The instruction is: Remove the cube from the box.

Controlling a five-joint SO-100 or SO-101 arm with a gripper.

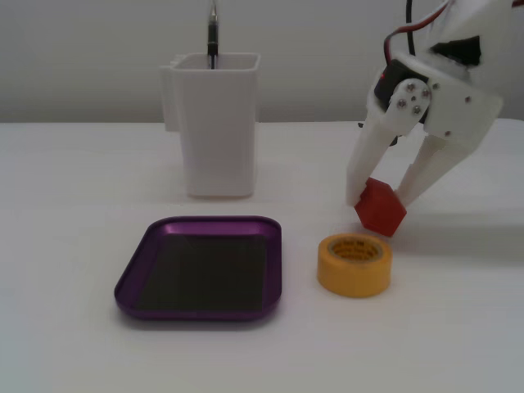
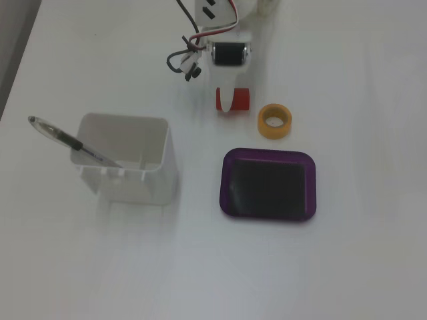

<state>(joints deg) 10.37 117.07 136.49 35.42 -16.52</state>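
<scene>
The small red cube (image 1: 381,207) sits tilted between my gripper's (image 1: 381,198) two white fingers, at or just above the table, right of the box. From above, the cube (image 2: 241,99) shows partly under the gripper (image 2: 231,107). The gripper is shut on the cube. The purple box (image 1: 196,315) lies at the front of the table with a bare dark floor. It shows empty in the view from above as well (image 2: 227,190).
A yellow tape roll (image 1: 354,264) lies flat just in front of the cube, between it and the box; it also shows from above (image 2: 275,121). A tall white container (image 1: 217,123) with a pen (image 1: 212,37) stands behind the box, also seen from above (image 2: 127,160).
</scene>
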